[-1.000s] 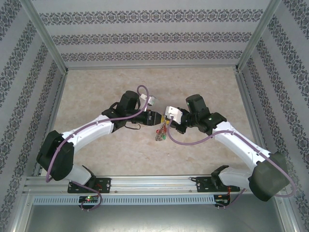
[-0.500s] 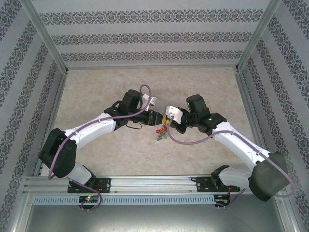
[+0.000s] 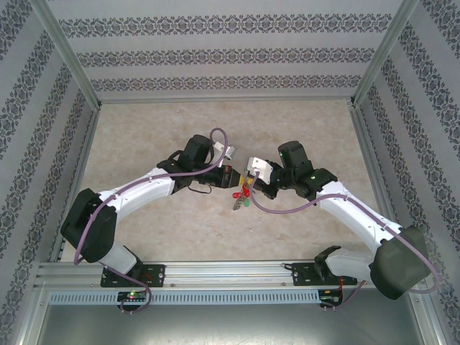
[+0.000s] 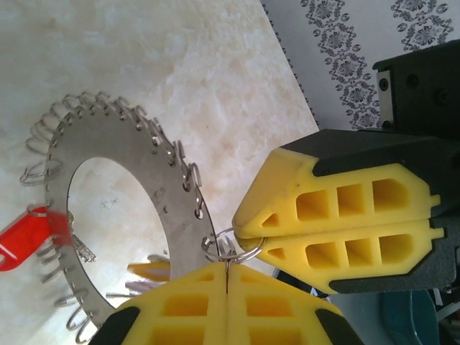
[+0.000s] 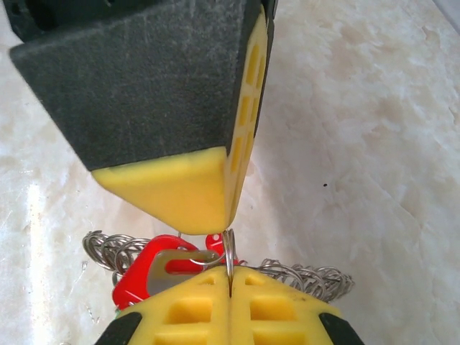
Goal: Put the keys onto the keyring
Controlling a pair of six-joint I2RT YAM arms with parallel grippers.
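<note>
The keyring (image 4: 108,136) is a flat grey hoop fringed with silvery links, hanging over the tabletop between the two arms. One small link (image 4: 231,249) at its rim is pinched from two sides. My left gripper (image 4: 226,272) is shut on it from the left, and my right gripper (image 4: 241,231) is shut on it from the right. The same link (image 5: 228,255) stands edge-on between my right gripper (image 5: 230,282) and the left gripper (image 5: 228,224) tip. A red tag (image 4: 18,241) and a green tag (image 4: 147,271) hang from the hoop. The keys (image 3: 241,197) dangle below both grippers.
The marbled tabletop (image 3: 302,129) lies open all around the two arms. Patterned walls and metal frame posts (image 3: 68,61) enclose it at the back and sides. The rail (image 3: 230,272) with the arm bases runs along the near edge.
My left arm has closed its gripper on the small link. The hanging bundle hangs much as before.
</note>
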